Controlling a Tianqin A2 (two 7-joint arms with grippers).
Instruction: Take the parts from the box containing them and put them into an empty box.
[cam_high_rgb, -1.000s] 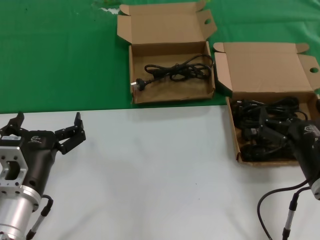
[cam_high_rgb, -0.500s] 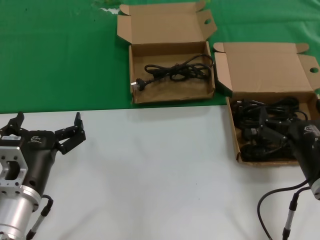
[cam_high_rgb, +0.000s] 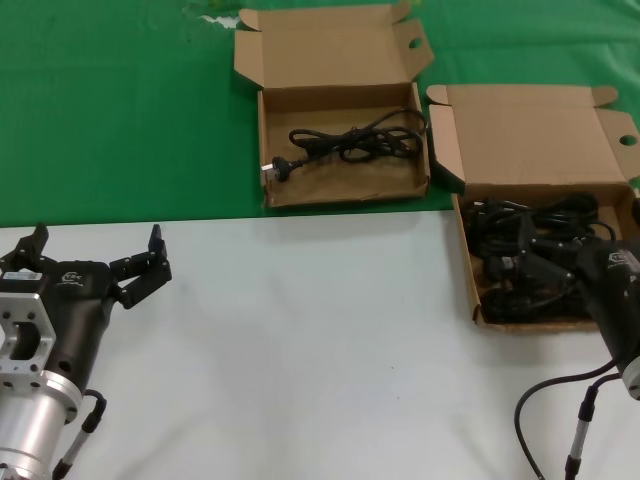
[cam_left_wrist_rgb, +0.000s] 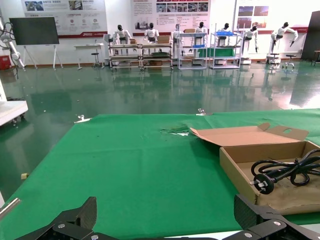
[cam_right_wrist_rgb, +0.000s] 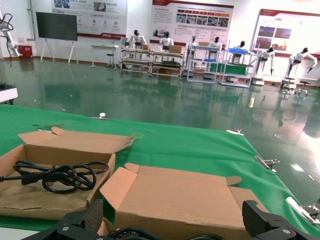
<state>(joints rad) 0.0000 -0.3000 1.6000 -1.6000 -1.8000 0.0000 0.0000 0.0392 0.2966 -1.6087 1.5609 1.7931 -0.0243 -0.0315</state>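
Observation:
The box containing them (cam_high_rgb: 540, 135) stands at the right, its lid folded back, with several black coiled parts (cam_high_rgb: 560, 215) piled inside. My right gripper (cam_high_rgb: 515, 262) is over this box, just above the pile, open, with nothing between its fingers. In the right wrist view a cord loop (cam_right_wrist_rgb: 131, 233) lies just under the gripper (cam_right_wrist_rgb: 175, 230), in front of the lid (cam_right_wrist_rgb: 190, 195). The empty box (cam_high_rgb: 340, 182) sits at the back centre and holds one cord (cam_high_rgb: 350, 143), also seen as the cord (cam_left_wrist_rgb: 285, 172). My left gripper (cam_high_rgb: 95, 252) is parked open at the front left.
The back centre box rests on a green cloth (cam_high_rgb: 110, 110) covering the far half of the table. The near half is a white surface (cam_high_rgb: 320, 330). A black cable (cam_high_rgb: 535, 400) loops from my right arm at the front right.

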